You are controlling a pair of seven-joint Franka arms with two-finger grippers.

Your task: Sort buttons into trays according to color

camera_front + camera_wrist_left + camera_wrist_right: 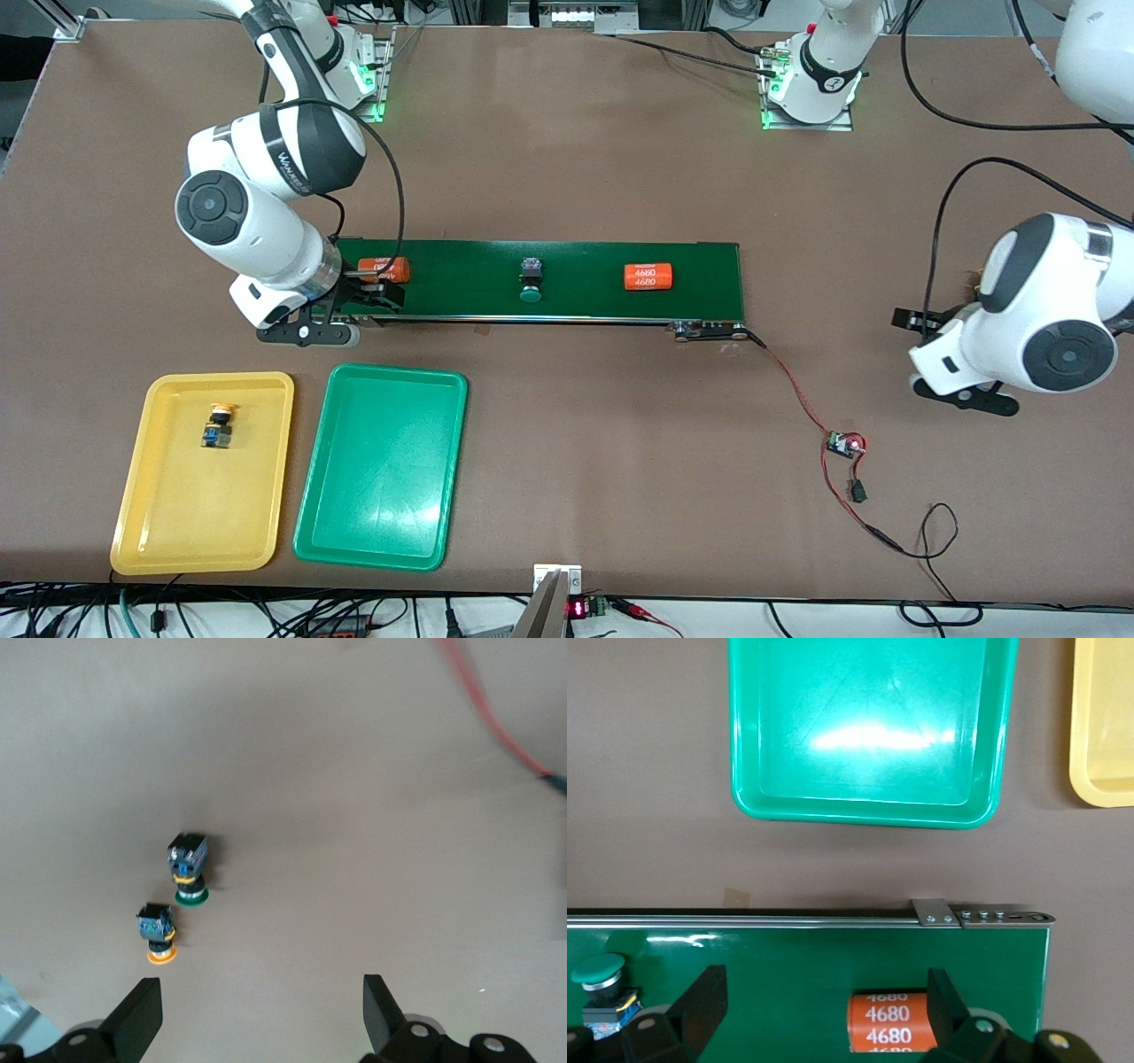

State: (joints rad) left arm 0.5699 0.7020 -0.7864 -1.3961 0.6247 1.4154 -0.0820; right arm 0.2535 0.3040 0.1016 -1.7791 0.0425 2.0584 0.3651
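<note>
Meanwhile, right hand [368,292] hovers spread over an orange cylinder [384,268] on the dark-green belt [585,306]; left hand [263,1014], spread, waits above two small push-buttons [188,868].

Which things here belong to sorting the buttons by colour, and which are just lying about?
Job:
- yellow-capped push-button in yellow plastic tray
- green-capped push-button on the belt
- green plastic tray
- green-capped and yellow-capped push-buttons on the bare table

Lying about:
- two orange cylinders
- dark-green conveyor belt
- small circuit board
</note>
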